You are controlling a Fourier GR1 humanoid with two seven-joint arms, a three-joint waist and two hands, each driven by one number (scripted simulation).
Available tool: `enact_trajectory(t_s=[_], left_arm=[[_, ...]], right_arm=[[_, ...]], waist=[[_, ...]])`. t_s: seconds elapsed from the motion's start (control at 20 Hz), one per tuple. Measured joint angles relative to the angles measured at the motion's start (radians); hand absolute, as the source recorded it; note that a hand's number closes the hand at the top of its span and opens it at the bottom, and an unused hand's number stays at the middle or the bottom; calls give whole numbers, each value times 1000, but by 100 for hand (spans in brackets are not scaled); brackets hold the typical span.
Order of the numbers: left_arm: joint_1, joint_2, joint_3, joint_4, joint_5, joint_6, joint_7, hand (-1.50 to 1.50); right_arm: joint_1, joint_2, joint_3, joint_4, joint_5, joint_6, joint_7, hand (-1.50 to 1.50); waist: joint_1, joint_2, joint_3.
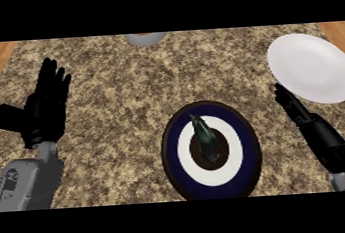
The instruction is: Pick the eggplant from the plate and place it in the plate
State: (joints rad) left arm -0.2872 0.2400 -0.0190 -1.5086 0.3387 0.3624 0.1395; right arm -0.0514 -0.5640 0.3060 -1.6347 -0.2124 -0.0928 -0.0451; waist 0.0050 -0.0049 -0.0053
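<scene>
The eggplant [208, 139] lies in the middle of the dark ringed plate [245, 149] near the desk's [130, 91] front edge, long axis running front to back, its thin tip pointing toward the far edge and slightly left. A white plate [312, 67] sits toward the far right corner. The right hand [297, 108], fingers straight and holding nothing, is just beside the white plate. The left hand [47, 103] rests open at the left edge, fingers up.

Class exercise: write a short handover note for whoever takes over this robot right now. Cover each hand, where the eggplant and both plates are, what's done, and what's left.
Left hand: open, fingers up, resting at the left edge.
Right hand: open, holding nothing, just below the white plate.
Eggplant: lying at the centre of the dark ringed plate, untouched.
Done: nothing yet.
Left: grasp the eggplant, lift it, set it on the white plate at upper right.
</scene>
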Motion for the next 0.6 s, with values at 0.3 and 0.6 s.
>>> enact_trajectory(t_s=[0.3,0.6], left_arm=[[65,40,-100,50,-99,-36,17,0],[125,50,-177,93,-148,-61,51,0]], right_arm=[[-147,122,54,26,-194,168,98,150],[-286,-8,143,73,192,140,-31,150]], waist=[[49,20,7],[61,11,3]])
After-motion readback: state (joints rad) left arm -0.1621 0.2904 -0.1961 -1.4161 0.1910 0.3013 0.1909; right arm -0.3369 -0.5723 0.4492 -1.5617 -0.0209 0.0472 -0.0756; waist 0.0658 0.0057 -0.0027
